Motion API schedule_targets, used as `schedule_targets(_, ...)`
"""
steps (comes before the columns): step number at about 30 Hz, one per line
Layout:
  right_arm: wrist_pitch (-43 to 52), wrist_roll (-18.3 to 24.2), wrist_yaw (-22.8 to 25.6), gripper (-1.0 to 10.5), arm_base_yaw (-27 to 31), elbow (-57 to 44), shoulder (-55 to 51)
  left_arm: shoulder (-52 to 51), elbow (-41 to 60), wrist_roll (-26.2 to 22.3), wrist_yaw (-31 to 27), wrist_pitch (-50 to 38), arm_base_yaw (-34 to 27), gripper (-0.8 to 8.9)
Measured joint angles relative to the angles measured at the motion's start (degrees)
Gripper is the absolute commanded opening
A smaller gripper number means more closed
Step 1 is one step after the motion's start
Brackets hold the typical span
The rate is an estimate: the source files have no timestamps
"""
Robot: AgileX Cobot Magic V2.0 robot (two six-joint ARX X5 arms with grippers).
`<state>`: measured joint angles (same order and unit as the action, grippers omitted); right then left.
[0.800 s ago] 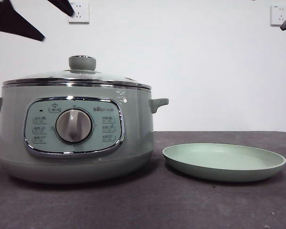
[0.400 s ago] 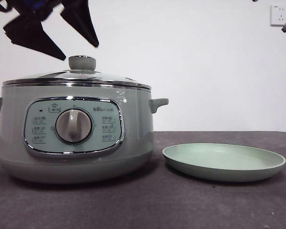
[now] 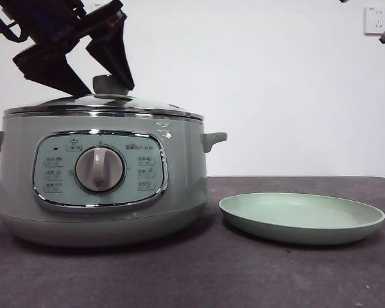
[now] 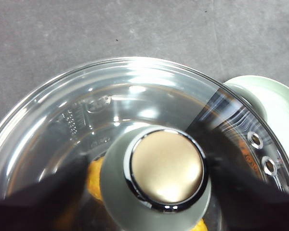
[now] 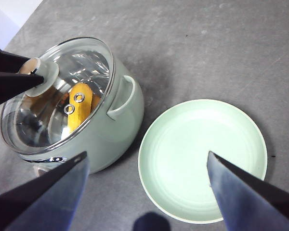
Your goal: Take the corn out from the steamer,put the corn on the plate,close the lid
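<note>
- Nothing of the task is judged done: the lid is seated on the steamer, the corn is seen through the glass inside it, and the plate is bare.
- Left to do, as judged: the lid lifted off, the corn taken out and laid on the plate, the lid put back.
- The left gripper is lowered over the knob; its jaws are spread apart, one on either side of the knob, and nothing is held.
- Whether the jaws touch the knob cannot be told; in the left wrist view they are blurred dark shapes flanking it.
- The corn is lying below this gripper, under the glass.
- The right gripper is held wide apart and empty, high above the plate, well away from the steamer.
</note>
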<state>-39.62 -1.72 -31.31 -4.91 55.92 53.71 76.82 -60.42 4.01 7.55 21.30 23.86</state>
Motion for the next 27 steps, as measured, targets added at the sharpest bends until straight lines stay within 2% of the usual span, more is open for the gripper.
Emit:
schedule_targets(4,0.00,0.00,0.00,4.1,0.00,0.00,0.00,-0.13,-0.15,-1.46,0.46,-0.07,0.33,-0.15)
schedule_targets(15,0.66,-0.07,0.02,4.1,-1.55,0.00,0.68,-0.31,-0.09,-2.29,0.48,-0.59,0.33,-0.12)
schedule_targets(20,3.04,-1.03,0.52,4.1,-6.16,0.00,3.28,-3.04,0.83,-2.29,0.28,-1.27,0.33,-0.13)
schedule_targets(24,5.44,-2.38,4.15,4.1,-12.02,0.87,7.32,-9.62,0.87,-2.29,-1.81,-2.67,0.31,-0.13)
schedule_targets(27,6.27,-2.84,6.47,4.1,-16.70,3.10,11.56,-15.26,0.85,-2.29,-5.62,-2.82,0.31,-0.13)
